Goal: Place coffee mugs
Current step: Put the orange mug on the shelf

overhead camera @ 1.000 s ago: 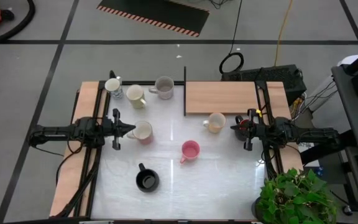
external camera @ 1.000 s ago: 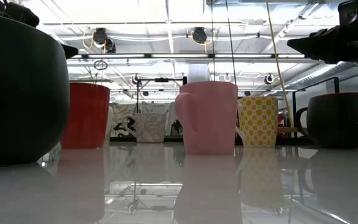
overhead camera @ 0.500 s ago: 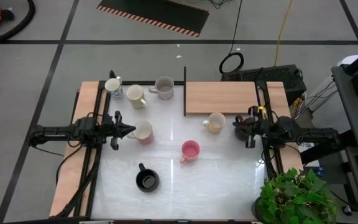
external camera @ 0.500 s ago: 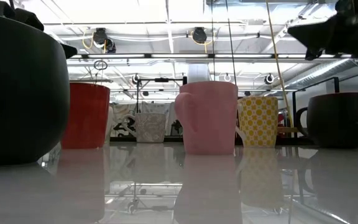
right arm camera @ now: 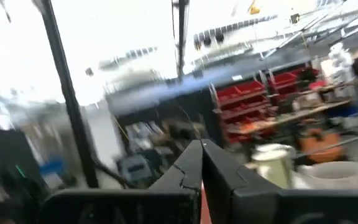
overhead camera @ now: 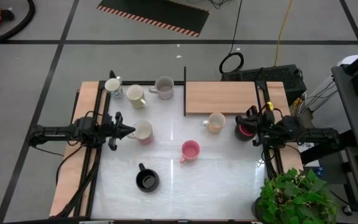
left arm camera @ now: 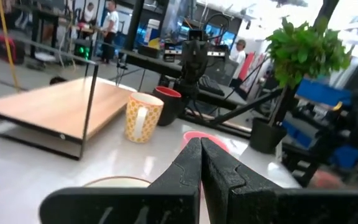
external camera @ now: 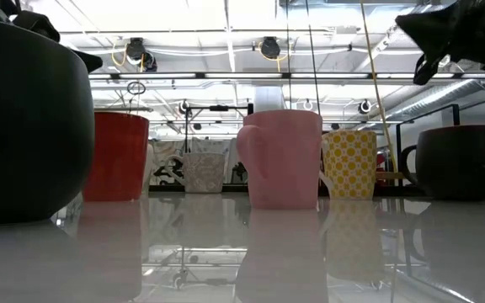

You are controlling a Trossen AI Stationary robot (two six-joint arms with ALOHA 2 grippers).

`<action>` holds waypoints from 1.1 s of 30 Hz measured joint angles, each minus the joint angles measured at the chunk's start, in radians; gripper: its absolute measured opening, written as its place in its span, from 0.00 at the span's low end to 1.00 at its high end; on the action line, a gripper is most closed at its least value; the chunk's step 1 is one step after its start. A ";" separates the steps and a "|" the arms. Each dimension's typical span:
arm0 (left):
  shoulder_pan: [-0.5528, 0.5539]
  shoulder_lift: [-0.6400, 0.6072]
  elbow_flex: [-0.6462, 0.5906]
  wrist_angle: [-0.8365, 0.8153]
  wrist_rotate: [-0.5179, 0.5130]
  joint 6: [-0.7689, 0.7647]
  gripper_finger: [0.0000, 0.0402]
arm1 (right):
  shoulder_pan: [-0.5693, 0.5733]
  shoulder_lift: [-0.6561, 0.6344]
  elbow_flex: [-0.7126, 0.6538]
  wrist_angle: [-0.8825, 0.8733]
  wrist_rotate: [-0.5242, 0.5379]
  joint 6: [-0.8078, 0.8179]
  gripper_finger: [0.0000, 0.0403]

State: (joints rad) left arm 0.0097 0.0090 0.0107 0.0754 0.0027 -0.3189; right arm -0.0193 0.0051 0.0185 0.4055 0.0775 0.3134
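Eight coffee mugs stand on the table (overhead camera: 222, 180): black mug (overhead camera: 147, 180) nearest, then pink mug (overhead camera: 190, 150); left gripper (overhead camera: 131, 130) closed and empty beside a cream mug (overhead camera: 143, 131); right gripper (overhead camera: 248, 122) closed above the red-lined dark mug (overhead camera: 243, 130); three mugs (overhead camera: 135, 95) farthest.

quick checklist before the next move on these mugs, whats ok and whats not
1. Left gripper jaws shut, holding nothing: ok.
2. Right gripper jaws shut, no mug held: ok.
3. Left gripper tip beside the cream mug above its rim; not touching: ok.
4. Dark red-lined mug directly under the right gripper: not ok for a fast swing.
5. Pink mug, black mug, yellow patterned mug upright: ok.
6. Wooden platform bare of mugs: ok.
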 joint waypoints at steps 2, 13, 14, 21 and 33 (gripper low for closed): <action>0.000 0.002 0.000 0.006 0.000 -0.041 0.01 | 0.000 0.000 0.000 0.030 -0.001 0.074 0.00; 0.001 0.182 0.317 -0.097 -0.019 0.173 0.01 | 0.002 0.080 0.000 0.119 -0.073 0.184 0.00; 0.002 0.217 0.369 -0.126 -0.036 0.195 0.01 | 0.002 0.098 0.000 0.118 -0.068 0.192 0.00; 0.002 0.487 0.733 -0.289 -0.161 0.230 0.01 | 0.002 0.225 0.001 0.119 -0.049 0.275 0.00; 0.002 0.908 1.214 -0.453 -0.189 0.212 0.01 | 0.002 0.348 0.001 0.273 -0.022 0.430 0.00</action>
State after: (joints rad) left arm 0.0116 0.9169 1.2251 -0.3781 -0.1866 -0.1071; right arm -0.0177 0.3531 0.0193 0.6786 0.0550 0.7437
